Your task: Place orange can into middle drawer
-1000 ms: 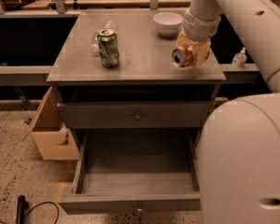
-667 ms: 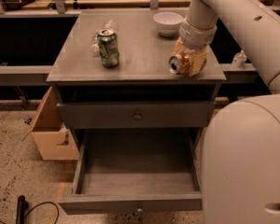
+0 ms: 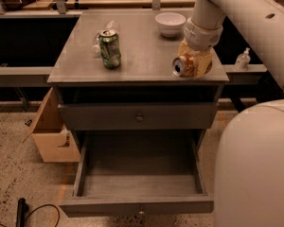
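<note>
Item 1, gripper: held over the front right corner of the cabinet top, its 2 fingers clamped on the orange can, which lies on its side in the grasp with the silver lid facing forward; whether the can clears the surface or rests on it cannot be told. Item 2, middle drawer: pulled open, below and to the left of the gripper, nothing visible inside. Item 3, upper drawer: closed, between the gripper and the open drawer. Risks, as judged: the can must come forward past the top's edge before descending, or it could strike that edge or the upper drawer's front; released sideways, it would likely roll across the drawer floor; a release too far right could catch the drawer's side wall. Item 4, white bowl: just behind the gripper, close enough to be nudged by the wrist. Item 5, green can: upright, well to the left. Surface: plain grey wood, flat, dull sheen. Room: speckled floor, cardboard box far left and lower, dark cable at the floor's left corner, robot's pale body below right.
</note>
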### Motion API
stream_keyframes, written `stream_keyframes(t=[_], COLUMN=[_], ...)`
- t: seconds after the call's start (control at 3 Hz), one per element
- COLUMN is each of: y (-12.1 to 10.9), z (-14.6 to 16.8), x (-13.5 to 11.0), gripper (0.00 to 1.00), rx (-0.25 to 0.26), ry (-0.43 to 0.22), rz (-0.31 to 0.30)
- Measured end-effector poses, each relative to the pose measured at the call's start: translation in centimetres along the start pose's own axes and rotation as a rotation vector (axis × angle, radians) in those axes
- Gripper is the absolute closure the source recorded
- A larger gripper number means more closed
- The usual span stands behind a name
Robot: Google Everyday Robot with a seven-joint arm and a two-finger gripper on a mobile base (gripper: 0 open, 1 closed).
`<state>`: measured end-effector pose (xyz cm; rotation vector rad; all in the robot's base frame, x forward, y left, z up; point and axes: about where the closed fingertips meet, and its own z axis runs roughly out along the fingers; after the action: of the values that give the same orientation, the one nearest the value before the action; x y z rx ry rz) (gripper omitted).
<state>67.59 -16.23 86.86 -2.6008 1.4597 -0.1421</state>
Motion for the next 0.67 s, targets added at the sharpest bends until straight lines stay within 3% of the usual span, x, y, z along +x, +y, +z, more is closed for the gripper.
stream_keyframes(t=[0.33,0.67], y=[3.1,6.0], z=[-1.2,-0.9], x=[-2.9,-6.9], gripper=[1.0,1.0], rx=[-0.03,-0.027], ry=[-0.069,-0.188], rz=[0.095,0.215])
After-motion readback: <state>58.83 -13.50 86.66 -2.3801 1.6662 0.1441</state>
